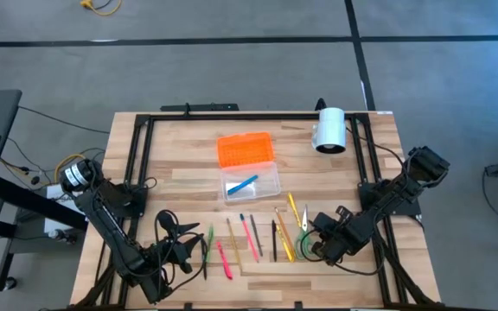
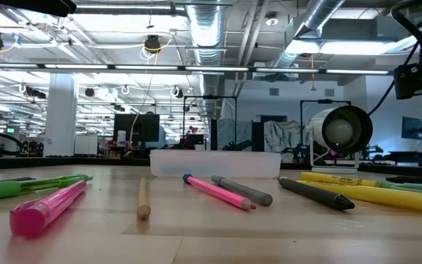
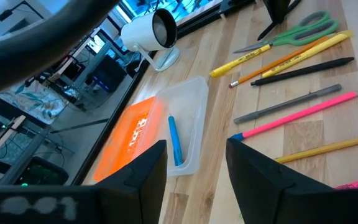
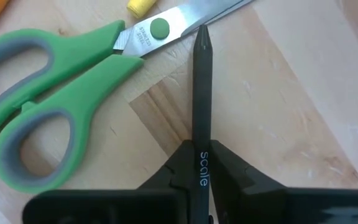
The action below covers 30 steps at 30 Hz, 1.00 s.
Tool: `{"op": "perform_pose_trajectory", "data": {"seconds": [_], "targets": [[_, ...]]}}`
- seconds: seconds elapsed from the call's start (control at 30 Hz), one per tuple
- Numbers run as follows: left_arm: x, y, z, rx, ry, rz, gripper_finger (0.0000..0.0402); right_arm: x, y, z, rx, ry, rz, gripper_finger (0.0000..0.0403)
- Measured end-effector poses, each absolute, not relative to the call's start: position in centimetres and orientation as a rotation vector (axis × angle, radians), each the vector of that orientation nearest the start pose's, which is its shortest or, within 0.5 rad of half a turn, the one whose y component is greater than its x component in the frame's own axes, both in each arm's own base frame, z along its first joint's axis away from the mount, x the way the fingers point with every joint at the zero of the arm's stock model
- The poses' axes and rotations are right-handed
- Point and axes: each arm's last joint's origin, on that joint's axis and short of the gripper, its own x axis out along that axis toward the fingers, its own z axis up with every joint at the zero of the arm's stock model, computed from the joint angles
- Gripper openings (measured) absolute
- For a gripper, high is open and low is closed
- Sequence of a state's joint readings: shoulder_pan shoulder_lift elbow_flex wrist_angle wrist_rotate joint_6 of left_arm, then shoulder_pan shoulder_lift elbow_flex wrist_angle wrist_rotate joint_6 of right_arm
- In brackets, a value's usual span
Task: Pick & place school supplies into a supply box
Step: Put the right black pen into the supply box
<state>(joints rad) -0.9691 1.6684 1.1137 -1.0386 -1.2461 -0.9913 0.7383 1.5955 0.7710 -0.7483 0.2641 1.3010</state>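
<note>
My right gripper (image 4: 199, 149) is near the table's right front, pointing steeply down, shut on a thin black pen (image 4: 202, 93). The pen's pointed tip stands at the blade of the green-handled scissors (image 4: 48, 81). Other pens and pencils (image 1: 249, 240) lie flat in a row on the wood. Behind them the clear supply box (image 1: 252, 184) rests on its base with a blue pen (image 3: 174, 140) inside. Its orange lid (image 1: 246, 149) lies flat beside it. My left gripper (image 3: 196, 162) hovers open at the front left, with nothing between its fingers. My right gripper pinches the black pen's barrel (image 4: 202, 134) between its two fingers. The pen lies across the fingers and sticks out sideways from them, nearly level. Its tip (image 4: 202, 34) is at the scissors' blade edge beside the pivot. Whether tip and blade touch, I cannot tell.
A white lamp stands at the table's far right. A dark metal frame (image 1: 145, 121) runs along the table's far and side edges. Bare wood lies between the row of pens and the box.
</note>
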Motion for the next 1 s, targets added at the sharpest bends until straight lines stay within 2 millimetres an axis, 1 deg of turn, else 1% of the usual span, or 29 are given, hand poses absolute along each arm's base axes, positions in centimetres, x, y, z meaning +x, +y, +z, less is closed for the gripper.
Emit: {"op": "perform_pose_trajectory", "data": {"seconds": [0.1, 0.33, 0.57, 0.7, 0.83, 1.0], "targets": [[18.3, -21.8, 21.1, 0.481, 0.484, 0.488, 0.0155, 18.0, 15.4, 13.3, 0.313, 1.300, -0.533, 0.0017], [18.3, -21.8, 21.1, 0.481, 0.484, 0.488, 0.0155, 18.0, 15.3, 13.3, 0.291, 1.297, -0.522, 0.0025], [18.3, -21.8, 21.1, 0.481, 0.484, 0.488, 0.0155, 18.0, 15.3, 13.3, 0.273, 1.284, -0.527, 0.0016], [18.3, -21.8, 21.1, 0.481, 0.484, 0.488, 0.0155, 18.0, 15.2, 13.4, 0.263, 1.290, -0.536, 0.0022], [18.3, -21.8, 21.2, 0.489, 0.462, 0.495, 0.0155, 18.3, 15.3, 14.5, 0.221, 1.275, -0.565, 0.0023], [18.3, -21.8, 21.2, 0.498, 0.455, 0.497, 0.0155, 19.5, 16.0, 17.0, 0.125, 1.209, -0.546, 0.0015]]}}
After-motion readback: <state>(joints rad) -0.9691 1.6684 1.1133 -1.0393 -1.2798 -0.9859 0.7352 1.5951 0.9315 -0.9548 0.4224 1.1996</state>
